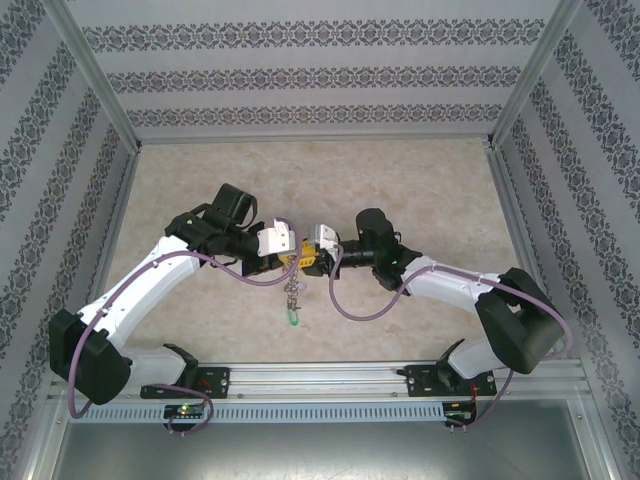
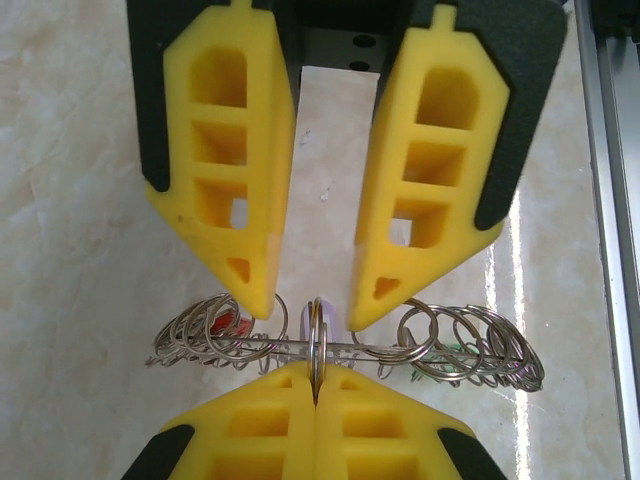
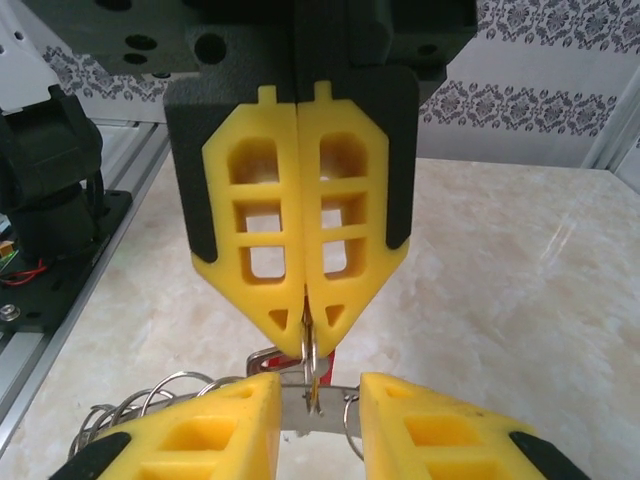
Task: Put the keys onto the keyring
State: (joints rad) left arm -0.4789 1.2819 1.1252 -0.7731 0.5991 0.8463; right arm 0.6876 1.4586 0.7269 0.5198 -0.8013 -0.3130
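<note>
The keyring [image 2: 385, 350] hangs edge-on between the two grippers, its rim crowded with small wire loops. My left gripper [image 2: 316, 372] is shut on one upright small loop [image 2: 316, 335] at the ring's middle. The right gripper [image 2: 310, 310] faces it with its jaws apart, one fingertip on each side of that loop. From the right wrist, the grey band [image 3: 335, 415] spans the gap of the right gripper [image 3: 320, 385], under the shut left gripper [image 3: 305, 335]. The red head of one of the keys [image 2: 228, 322] shows behind the loops, and the key [image 3: 329, 365] shows behind the band.
Both grippers [image 1: 291, 260] [image 1: 312, 262] meet above the middle of the marble-patterned table [image 1: 420, 180], the keyring [image 1: 292, 290] dangling toward the near rail [image 1: 320, 378]. A green tag [image 1: 291, 318] hangs at its low end. Patterned walls enclose three sides.
</note>
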